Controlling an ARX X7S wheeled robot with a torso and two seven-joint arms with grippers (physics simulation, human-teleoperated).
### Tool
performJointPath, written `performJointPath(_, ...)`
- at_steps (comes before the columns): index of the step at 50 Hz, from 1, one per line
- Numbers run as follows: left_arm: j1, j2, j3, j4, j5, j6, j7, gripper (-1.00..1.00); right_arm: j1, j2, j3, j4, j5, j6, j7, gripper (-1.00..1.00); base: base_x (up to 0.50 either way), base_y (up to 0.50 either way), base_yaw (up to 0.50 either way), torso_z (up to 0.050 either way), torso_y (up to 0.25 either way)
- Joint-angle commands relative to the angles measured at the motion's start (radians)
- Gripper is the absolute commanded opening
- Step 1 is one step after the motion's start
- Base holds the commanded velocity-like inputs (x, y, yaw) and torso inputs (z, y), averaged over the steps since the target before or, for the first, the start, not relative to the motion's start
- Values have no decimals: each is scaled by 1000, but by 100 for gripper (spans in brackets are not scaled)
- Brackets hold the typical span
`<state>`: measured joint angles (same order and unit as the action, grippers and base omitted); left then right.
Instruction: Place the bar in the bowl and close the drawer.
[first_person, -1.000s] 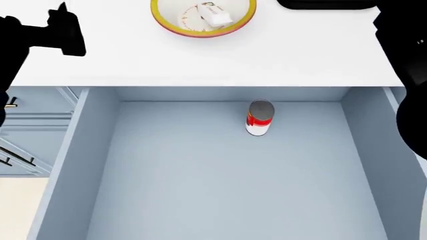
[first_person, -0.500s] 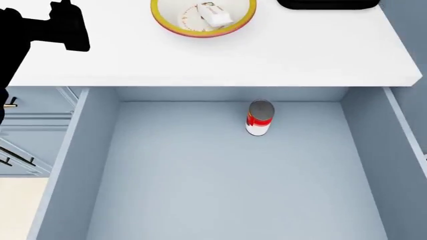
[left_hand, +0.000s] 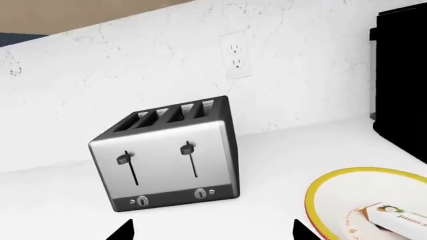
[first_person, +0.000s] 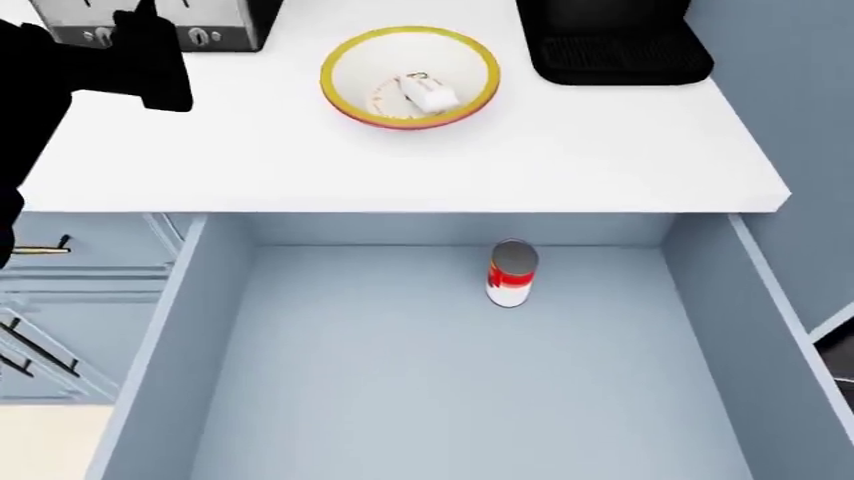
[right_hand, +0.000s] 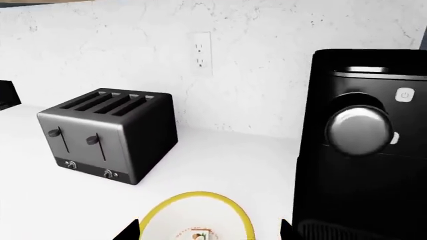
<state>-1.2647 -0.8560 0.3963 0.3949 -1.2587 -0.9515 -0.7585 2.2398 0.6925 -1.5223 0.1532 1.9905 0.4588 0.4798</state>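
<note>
Seen from the head camera, the bar (first_person: 430, 95) is shown lying inside the bowl (first_person: 344, 62) on the white counter (first_person: 601, 150), so the first half of the task is judged done; the drawer (first_person: 160, 340) below is pulled fully out, its only visible content a red-and-white can (first_person: 511, 273) standing near the back wall, and the closing is not yet done. The left arm (first_person: 80, 70) is held above the counter's left end, clear of the bowl, a posture read as parked, not reaching. In the left wrist view, the left gripper (left_hand: 210, 235) is represented only by two dark fingertips set well apart with nothing between them; the toaster (left_hand: 167, 155) stands ahead, and the bowl's yellow rim with the bar inside is caught at one edge. In the right wrist view, the right gripper (right_hand: 208, 231) is likewise shown spread and empty, held well back from the bowl, with the black coffee machine (right_hand: 363, 150) beside it and a wall outlet (right_hand: 202, 54) behind.
</note>
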Motion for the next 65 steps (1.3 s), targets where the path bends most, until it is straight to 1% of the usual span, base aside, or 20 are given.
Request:
performJointPath(1, 12, -1, -4, 20, -18, 1, -11, 100, -94, 165, 35, -256, 7, -97, 137, 100, 0, 0, 0, -5, 250)
performJointPath(9, 35, 0, -2, 21, -10, 16, -9, 100, -144, 219, 3, -345, -32, -98, 210, 100, 0, 0, 0, -5, 250)
performJointPath(33, 39, 8, 1, 21, -11, 21, -14, 100, -211, 270, 5, -444, -102, -149, 252, 100, 0, 0, 0, -5, 247)
performJointPath(40, 39, 10, -1, 21, -16, 22, -19, 100, -217, 287, 12, -461, -110, -159, 261, 100, -203, 95, 0, -1, 21)
performJointPath(53, 34, 13, 1, 25, -19, 20, -26, 100, -239, 308, 25, -484, -107, -181, 258, 100, -379, 418, 0, 0, 0)
performJointPath(65, 39, 13, 8, 29, -13, 21, -27, 100, -269, 319, 22, -511, -143, -196, 250, 100, -17, 436, 0, 0, 0)
